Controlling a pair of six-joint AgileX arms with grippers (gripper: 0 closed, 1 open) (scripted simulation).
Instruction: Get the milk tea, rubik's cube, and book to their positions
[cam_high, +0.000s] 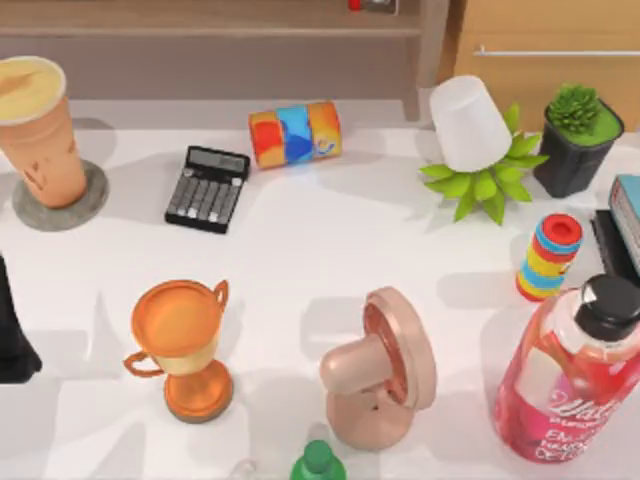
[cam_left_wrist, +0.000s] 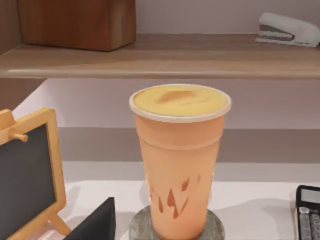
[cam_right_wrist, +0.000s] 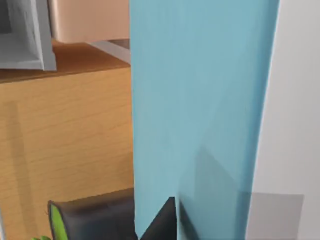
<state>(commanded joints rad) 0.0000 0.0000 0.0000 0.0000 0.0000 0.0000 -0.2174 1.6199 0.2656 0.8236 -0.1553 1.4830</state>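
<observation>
The milk tea (cam_high: 38, 125), a tall orange-tan cup with a creamy top, stands upright on a round grey coaster (cam_high: 88, 205) at the table's back left. In the left wrist view the milk tea (cam_left_wrist: 177, 165) sits a short way off, and a black part of my left gripper (cam_left_wrist: 95, 222) shows beside it without touching it. The teal-blue book (cam_high: 628, 212) is at the table's right edge, cut off by the frame. The book (cam_right_wrist: 200, 110) is very close in the right wrist view, with a dark part of my right gripper (cam_right_wrist: 162, 222) against its cover. The rubik's cube is out of view.
A black calculator (cam_high: 208, 188) and a striped can (cam_high: 295, 133) lie at the back. A white cup (cam_high: 468, 120) on a green plant, a potted plant (cam_high: 578, 135), a ring tower (cam_high: 548, 257), a pink bottle (cam_high: 572, 375), a pink fan (cam_high: 380, 365) and an orange trophy (cam_high: 185, 345) crowd the table.
</observation>
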